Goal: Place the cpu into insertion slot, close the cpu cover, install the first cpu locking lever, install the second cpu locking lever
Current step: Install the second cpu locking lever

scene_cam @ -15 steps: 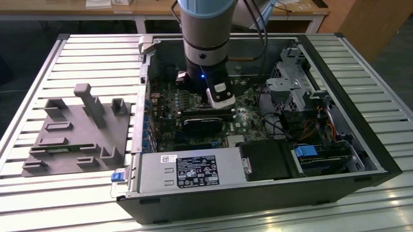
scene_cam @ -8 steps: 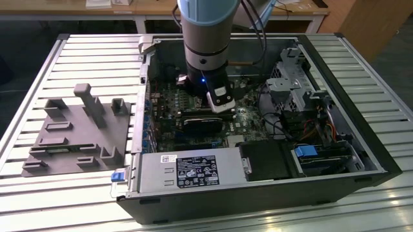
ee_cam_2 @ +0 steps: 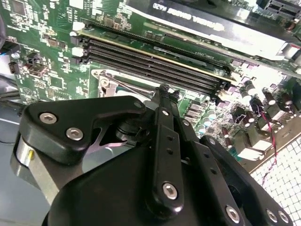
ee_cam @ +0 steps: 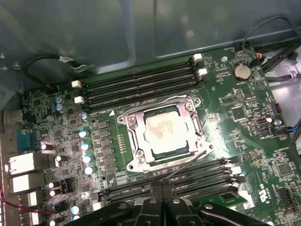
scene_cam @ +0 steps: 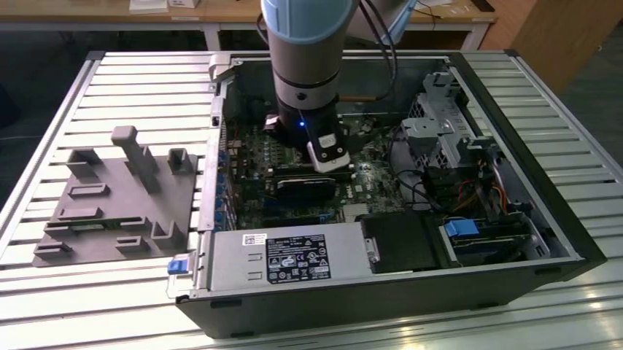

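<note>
A Universal Robots arm (scene_cam: 302, 65) reaches down into an open computer case (scene_cam: 545, 219) lying on its side on a slatted metal table (scene_cam: 146, 80), with a grey moulded parts fixture (scene_cam: 107, 197) beside it at the exterior view's left.

In the first wrist view the cpu (ee_cam: 165, 133) sits in the insertion slot (ee_cam: 164, 154) at the middle of the green motherboard (ee_cam: 263, 122), between two banks of long black memory slots (ee_cam: 141, 89). The chip's top is a pale, dull silver square with faint markings, lying flat and square to the socket. The cpu cover (ee_cam: 134, 139), a bright silver frame, lies down over it, so the chip shows through the cut-out.

One thin wire locking lever (ee_cam: 155, 102) curves along the far edge of the cover and looks tucked down. The other locking lever (ee_cam: 186, 165) runs as a straight rod from the cover's corner out over the near memory slots, apparently not yet latched.

The gripper (ee_cam: 162, 189) hangs at that rod's free end with its black fingers clenched together, no gap between the tips. The likely reason is to work the lever with a narrow, stiff point. Whether the tips pinch the rod or only press against it cannot be told.
</note>
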